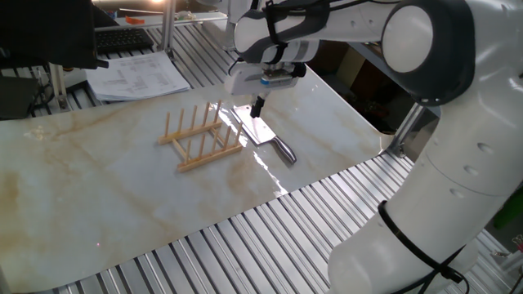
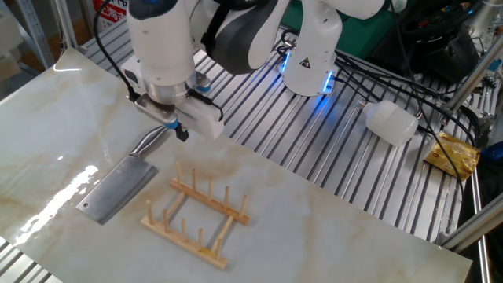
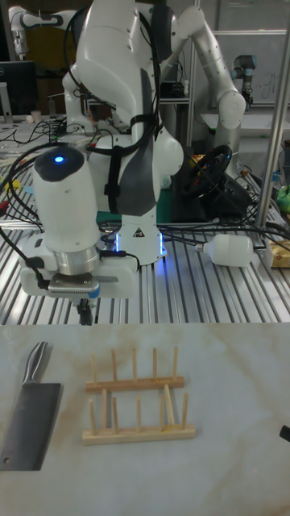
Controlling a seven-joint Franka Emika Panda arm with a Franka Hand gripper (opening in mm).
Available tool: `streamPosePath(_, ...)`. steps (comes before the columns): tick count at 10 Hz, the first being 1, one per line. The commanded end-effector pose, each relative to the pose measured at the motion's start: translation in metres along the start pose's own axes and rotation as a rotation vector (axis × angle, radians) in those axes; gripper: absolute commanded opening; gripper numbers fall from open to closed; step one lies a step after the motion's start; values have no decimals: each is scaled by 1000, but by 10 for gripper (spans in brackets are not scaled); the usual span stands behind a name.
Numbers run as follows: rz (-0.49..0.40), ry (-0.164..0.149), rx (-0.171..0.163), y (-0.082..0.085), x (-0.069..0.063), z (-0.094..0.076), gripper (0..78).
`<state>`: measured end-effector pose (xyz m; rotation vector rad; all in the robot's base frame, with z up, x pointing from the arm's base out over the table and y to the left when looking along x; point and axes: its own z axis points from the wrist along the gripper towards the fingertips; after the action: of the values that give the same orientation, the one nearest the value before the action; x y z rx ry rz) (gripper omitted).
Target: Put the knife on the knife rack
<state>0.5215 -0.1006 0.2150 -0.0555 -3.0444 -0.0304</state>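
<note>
The knife (image 1: 256, 129) lies flat on the marble board, its broad steel blade (image 2: 118, 187) beside the knife rack (image 2: 196, 216) and its rounded metal handle (image 2: 149, 141) pointing away from the rack's length. The light-wood rack (image 1: 204, 137) stands upright with nothing between its pegs. My gripper (image 2: 181, 134) hovers well above the board near the handle end, its dark fingers pressed together and holding nothing. In the tall fixed view the gripper (image 3: 84, 313) hangs behind and to the right of the knife (image 3: 32, 411), with the rack (image 3: 137, 403) to the right.
The marble board (image 1: 98, 196) rests on a slatted metal table (image 2: 330, 149). Papers (image 1: 135, 75) and a keyboard (image 1: 122, 37) lie beyond the board's far side. A white container (image 2: 391, 122) and a yellow packet (image 2: 454, 153) sit on the slats, with cables behind.
</note>
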Motion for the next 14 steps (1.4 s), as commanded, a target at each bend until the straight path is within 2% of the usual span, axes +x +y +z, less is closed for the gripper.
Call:
streamPosePath(1, -10, 16, 73, -1, -1, -1, 0)
streamPosePath(3, -68, 14, 70, -30, -11, 16, 0)
streamPosePath(4, -69, 14, 71, -31, -11, 17, 0)
streamPosePath(5, -111, 15, 71, -54, -14, 28, 0)
streamPosePath(8, -151, 4, 68, -82, -12, 45, 0)
streamPosePath(9, -157, 5, 69, -88, -11, 49, 0)
streamPosePath(13, -181, -16, 69, -90, -11, 50, 0)
streamPosePath(14, -153, -17, 71, -90, -11, 50, 0)
